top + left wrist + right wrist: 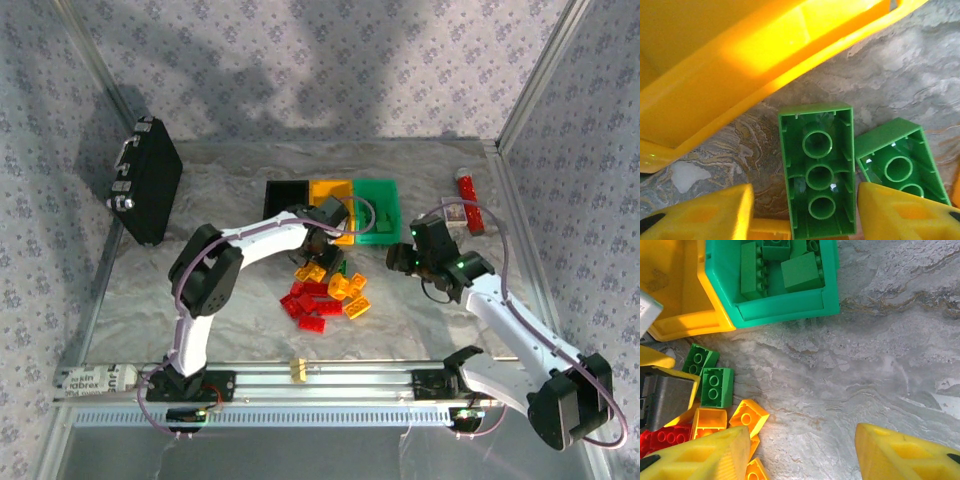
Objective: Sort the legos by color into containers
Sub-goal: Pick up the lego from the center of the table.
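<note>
A green lego lies studs-down on the table between the fingers of my left gripper. The jaws are open: the right finger sits at the brick's edge, and there is a gap on the left. A second green lego lies just to its right. The orange container is close behind. In the top view, the left gripper is low at the pile of red and orange legos. My right gripper hangs open over bare table, holding nothing. The green container holds several green legos.
The black container, orange container and green container stand in a row at mid-table. A black case leans at the left wall. A red cylinder lies back right. Orange legos lie beside my right gripper's left finger.
</note>
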